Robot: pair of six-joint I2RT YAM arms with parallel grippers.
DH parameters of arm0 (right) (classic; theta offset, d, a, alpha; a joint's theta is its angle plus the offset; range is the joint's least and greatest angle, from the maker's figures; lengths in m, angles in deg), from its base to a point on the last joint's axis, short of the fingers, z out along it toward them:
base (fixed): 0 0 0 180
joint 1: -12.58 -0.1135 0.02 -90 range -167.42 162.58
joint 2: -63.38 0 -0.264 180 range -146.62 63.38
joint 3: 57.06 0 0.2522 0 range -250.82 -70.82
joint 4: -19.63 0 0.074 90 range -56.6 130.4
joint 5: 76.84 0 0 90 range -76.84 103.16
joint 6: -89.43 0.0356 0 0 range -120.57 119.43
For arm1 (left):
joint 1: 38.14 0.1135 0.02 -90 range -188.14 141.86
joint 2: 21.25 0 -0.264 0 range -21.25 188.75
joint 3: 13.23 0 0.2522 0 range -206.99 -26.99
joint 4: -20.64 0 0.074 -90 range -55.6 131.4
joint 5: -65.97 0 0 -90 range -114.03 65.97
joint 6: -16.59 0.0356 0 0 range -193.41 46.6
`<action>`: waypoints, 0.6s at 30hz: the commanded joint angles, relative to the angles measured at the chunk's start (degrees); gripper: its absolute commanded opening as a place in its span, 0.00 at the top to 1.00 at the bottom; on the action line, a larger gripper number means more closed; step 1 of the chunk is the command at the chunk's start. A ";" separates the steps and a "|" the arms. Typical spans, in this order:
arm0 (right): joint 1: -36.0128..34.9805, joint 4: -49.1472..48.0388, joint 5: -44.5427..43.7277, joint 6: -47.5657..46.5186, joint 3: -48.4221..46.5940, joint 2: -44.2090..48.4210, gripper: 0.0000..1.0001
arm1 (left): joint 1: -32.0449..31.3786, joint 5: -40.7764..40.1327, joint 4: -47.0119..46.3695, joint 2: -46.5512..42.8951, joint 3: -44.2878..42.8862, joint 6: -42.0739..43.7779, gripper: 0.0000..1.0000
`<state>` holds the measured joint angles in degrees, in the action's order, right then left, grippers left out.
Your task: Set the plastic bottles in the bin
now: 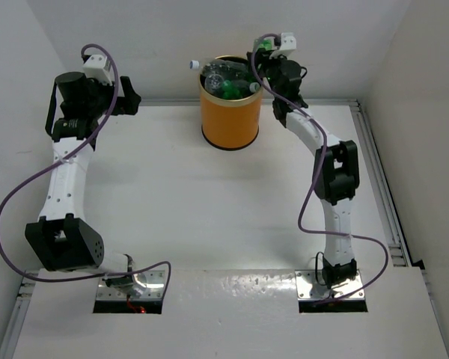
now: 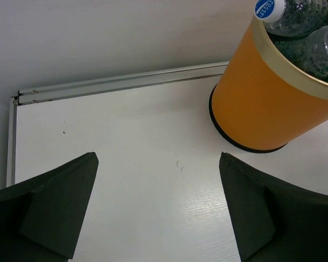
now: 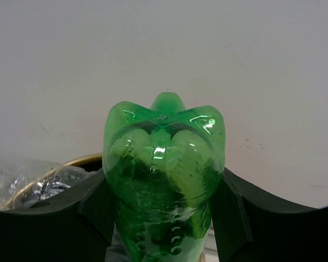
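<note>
white desk [image 1: 209,217] looks bare of loose bottles in the top view, so this reads as the last one going in. orange bin [image 1: 228,112] stands upright at the back middle of the desk, near the back wall, already heaped to the rim with clear bottles [image 1: 221,75] and one green among them; a blue-capped bottle [image 2: 270,9] pokes out over the gold rim on its left side. left gripper [image 2: 158,207] is spread wide with nothing between the fingers, hovering over bare desk to the left of the bin, apart from it. right gripper [image 3: 164,218] is up at the bin's right rim, clenched on a green bottle [image 3: 163,164], fingers pressing both sides of the body. step in hand, as i judge it: carry is about done, release is pending. next move calls for nudging the bottle further over the opening, then letting go; the pile is high, so a drop close to the rim could roll off onto the desk. bottle direction: lobed base points up above the right gripper's fingers, long axis running across the fingers; neck end is hidden under the gripper in the wrist view, and i cannot tell its tilt for sure from the top view.
</note>
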<state>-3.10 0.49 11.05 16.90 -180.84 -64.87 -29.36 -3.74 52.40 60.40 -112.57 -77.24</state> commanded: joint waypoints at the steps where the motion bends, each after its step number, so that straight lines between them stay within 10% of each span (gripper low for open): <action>1: -1.54 3.20 3.32 -6.74 2.78 1.95 1.00 | 1.07 0.62 -1.30 -1.23 0.24 1.98 0.00; 11: -3.39 14.53 11.78 -11.41 -2.30 -0.51 0.96 | 1.07 1.15 -1.30 0.36 -0.29 2.52 0.00; 18: -3.57 16.73 13.44 -8.78 -3.80 1.59 0.22 | 1.60 1.68 -1.30 0.88 -1.34 2.52 0.00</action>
<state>-4.70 12.66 20.25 6.04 -182.89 -64.49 -28.64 -2.97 52.38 61.41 -112.57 -75.34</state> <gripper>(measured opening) 0.751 0.995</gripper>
